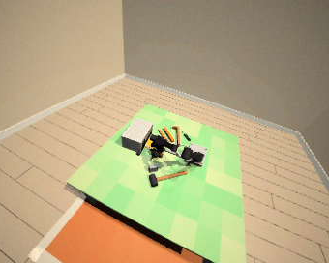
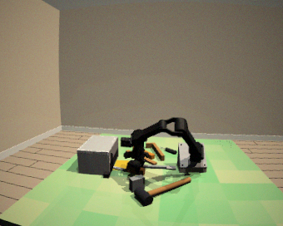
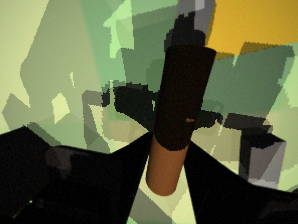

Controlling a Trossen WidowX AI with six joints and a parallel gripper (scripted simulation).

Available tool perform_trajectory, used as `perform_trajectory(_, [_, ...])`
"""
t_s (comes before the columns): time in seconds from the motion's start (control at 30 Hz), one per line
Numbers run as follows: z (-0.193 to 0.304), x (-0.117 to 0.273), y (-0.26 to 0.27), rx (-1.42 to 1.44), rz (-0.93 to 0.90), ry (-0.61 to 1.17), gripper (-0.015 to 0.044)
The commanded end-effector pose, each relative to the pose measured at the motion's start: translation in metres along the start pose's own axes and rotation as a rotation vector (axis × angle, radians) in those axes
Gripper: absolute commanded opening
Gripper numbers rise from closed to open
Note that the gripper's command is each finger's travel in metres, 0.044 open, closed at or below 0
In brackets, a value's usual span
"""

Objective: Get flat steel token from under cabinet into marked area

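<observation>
From the top, the cabinet (image 1: 138, 130) (image 2: 94, 159) stood on the worktop (image 1: 202, 203) (image 2: 224, 199), the jaws (image 1: 157, 149) (image 2: 136, 167) near its front; I couldn't tell where the token was. Outside, a hammer (image 1: 172, 176) (image 2: 170, 187) lay nearby. At the wrist, the jaws gripped a brown handle (image 3: 167, 167)

Token apparently out of sight.

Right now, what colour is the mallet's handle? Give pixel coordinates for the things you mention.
The handle (image 1: 174, 176) (image 2: 171, 187) is orange-brown, clearest in the exterior view.
</observation>
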State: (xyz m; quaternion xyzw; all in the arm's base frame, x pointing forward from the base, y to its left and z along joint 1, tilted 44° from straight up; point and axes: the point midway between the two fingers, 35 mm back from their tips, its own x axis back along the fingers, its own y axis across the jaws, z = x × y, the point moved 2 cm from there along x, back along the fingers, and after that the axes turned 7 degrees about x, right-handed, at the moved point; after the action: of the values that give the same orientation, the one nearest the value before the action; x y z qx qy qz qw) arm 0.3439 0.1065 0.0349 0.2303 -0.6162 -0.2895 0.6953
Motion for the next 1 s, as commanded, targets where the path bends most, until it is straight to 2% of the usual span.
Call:
perform_trajectory(0.0, [0.005, -0.001, 0.000, -0.008, -0.001, 0.003, 0.0000])
perform_trajectory(0.97, [0.037, -0.001, 0.006, -0.009, -0.001, 0.004, 0.0000])
